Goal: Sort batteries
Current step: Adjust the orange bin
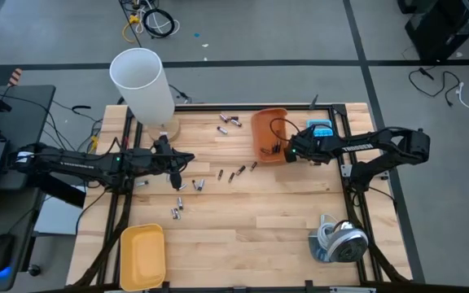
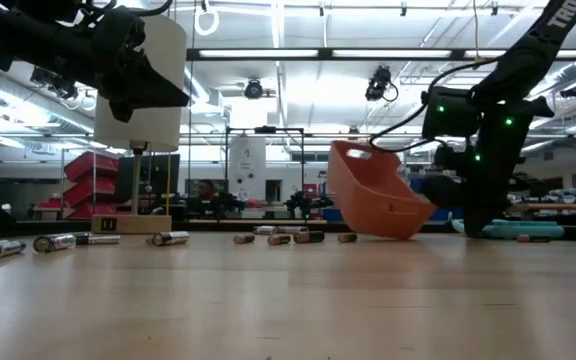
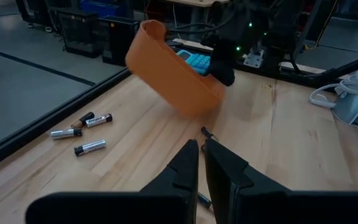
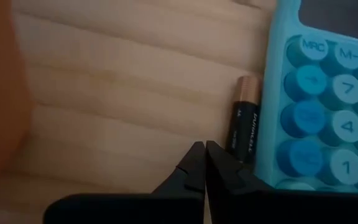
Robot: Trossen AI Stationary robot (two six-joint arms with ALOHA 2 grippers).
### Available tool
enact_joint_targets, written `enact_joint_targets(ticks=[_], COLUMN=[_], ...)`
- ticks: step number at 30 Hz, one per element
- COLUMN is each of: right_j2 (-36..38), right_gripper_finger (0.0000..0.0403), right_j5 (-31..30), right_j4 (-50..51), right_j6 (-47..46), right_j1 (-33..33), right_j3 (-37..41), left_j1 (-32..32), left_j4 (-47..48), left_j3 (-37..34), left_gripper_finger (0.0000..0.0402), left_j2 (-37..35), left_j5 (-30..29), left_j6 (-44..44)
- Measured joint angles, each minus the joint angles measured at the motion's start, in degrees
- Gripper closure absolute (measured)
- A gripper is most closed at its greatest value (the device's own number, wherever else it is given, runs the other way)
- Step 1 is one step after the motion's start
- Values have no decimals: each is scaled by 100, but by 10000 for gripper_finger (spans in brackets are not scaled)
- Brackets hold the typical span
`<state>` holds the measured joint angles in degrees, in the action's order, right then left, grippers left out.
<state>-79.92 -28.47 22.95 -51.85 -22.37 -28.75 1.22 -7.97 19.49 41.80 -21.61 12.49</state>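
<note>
The small cylindrical batteries (image 1: 199, 184) lie scattered over the middle of the pale wooden table (image 1: 275, 220): a few near the far edge beside the orange plastic bin (image 1: 269, 133), a loose line toward the centre, and three nearer the front. In the low view they form a thin row across the boards, silvery ones (image 2: 54, 241) to one side. One black, copper-tipped battery (image 4: 245, 128) lies flat against the edge of the light blue calculator (image 4: 319, 118), touching it.

The right gripper (image 4: 204, 163) sits just beside that black battery with its fingers pressed together and nothing between them. The orange bin is tipped up on one edge next to this arm, one rim lifted off the table.

The left gripper (image 3: 200, 163) hangs over the table's middle, above the scattered cells, its fingers nearly together with a narrow gap and nothing visibly held.

A tall white cylinder (image 1: 142, 84) on a wooden base stands near the far left edge, a yellow tray (image 1: 142, 256) sits at the front left corner, and a grey coiled object (image 1: 339, 240) rests at the front right. The front centre of the boards is bare wood.
</note>
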Motion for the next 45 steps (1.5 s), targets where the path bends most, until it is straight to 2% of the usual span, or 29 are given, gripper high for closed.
enact_joint_targets(ticks=[19, 32, 38, 43, 45], right_j2=[3, 7, 11, 11, 7], right_gripper_finger=[403, 403, 403, 403, 403], right_j5=[56, -30, -407, -1037, -1057], right_j4=[-409, -294, -263, -215, -287], right_j6=[88, 406, 638, 1010, 1216], right_j1=[0, 7, 166, 325, 324], right_j3=[-9, -540, -984, -1569, -1848], left_j1=[-1, 1, -1, 1, -1], left_j4=[-33, -32, -32, -32, -32], left_j3=[-1, 0, 0, -1, 0], left_gripper_finger=[371, 371, 371, 371, 371], left_j2=[0, 0, 0, 2, 0], left_j5=[1, 0, 2, 0, 0], left_j6=[17, 17, 17, 12, -4])
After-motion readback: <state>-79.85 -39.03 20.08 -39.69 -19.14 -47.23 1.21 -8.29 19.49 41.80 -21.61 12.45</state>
